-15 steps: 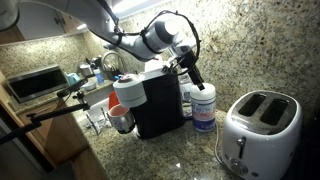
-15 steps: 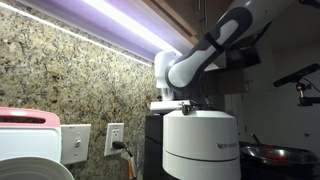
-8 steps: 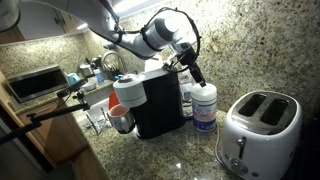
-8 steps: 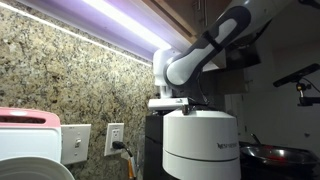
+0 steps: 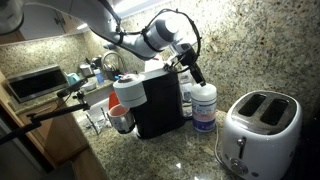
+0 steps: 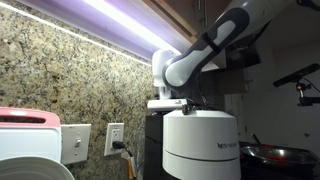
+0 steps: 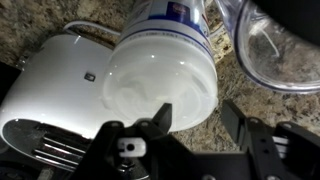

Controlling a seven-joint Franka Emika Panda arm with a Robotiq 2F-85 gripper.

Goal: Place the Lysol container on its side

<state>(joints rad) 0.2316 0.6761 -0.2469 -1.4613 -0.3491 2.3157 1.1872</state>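
Lysol container is seen upright on the granite tabletop in an ext. view, between the black appliance and the white toaster. The gripper is held just above the lid, angled down; contact can't be judged from here. No tipping is shown, so the task is judged barely begun.

In an ext. view taken from low down, the arm is shown above a big white rounded object in the foreground. Container and fingers are hidden, so nothing is added re progress.

In the wrist view the lid is seen from above, w/ the label past it and the toaster beside it. The fingers are spread apart w/ nothing clamped: one is over the lid, the other just off its rim. Left to do: container to be pushed or gripped, tipped, and laid on its side.
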